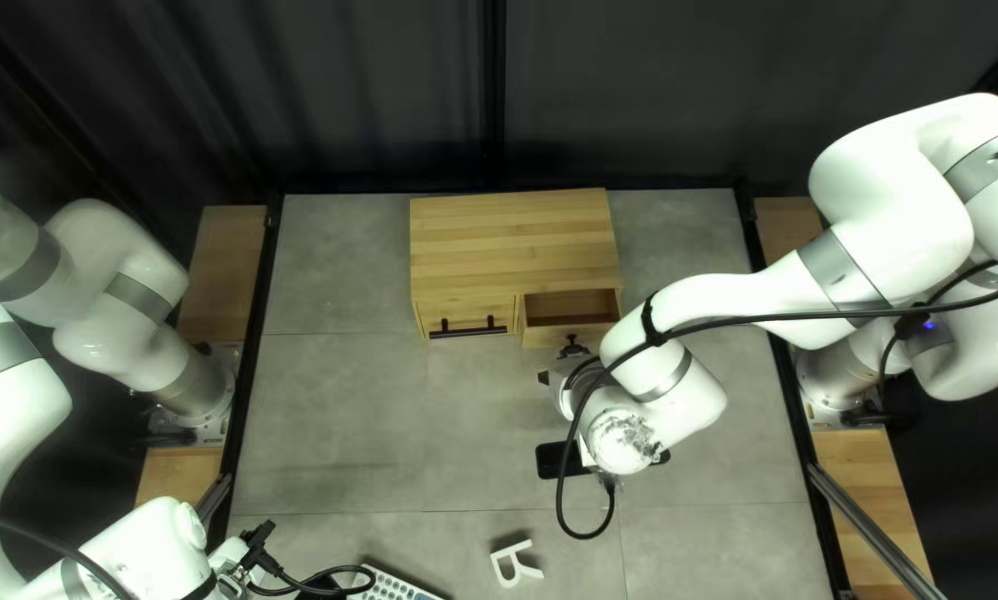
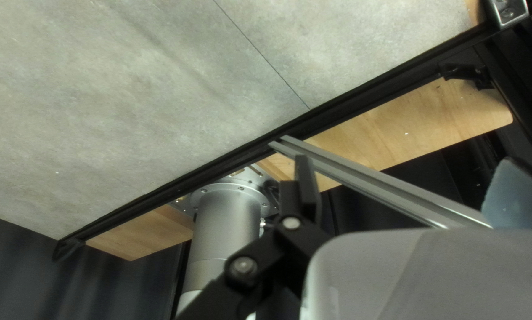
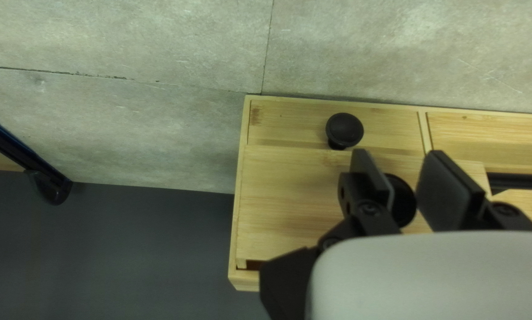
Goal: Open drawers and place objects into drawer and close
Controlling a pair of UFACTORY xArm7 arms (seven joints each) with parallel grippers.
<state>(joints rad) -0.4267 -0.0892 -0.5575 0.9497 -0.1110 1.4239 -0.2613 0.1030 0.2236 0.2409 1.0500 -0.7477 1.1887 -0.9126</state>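
So the right tool is hovering right at the front of the wooden cabinet. It's partway open, fingers apart, not gripping anything. One finger overlaps the knob of the pulled-out right drawer in the right wrist view, and I can't tell if it's touching. The left tool is down at the near left corner, spread wide with nothing in it.

That drawer sticks out toward the table's near edge, knob pointing the same way, and its long axis runs left to right. The left drawer is closed, its bar handle running sideways too.

White letter R lies near the table's near edge, slightly crooked. The black slab under the right arm is partly hidden, long axis left to right. The keypad slants near the left tool.
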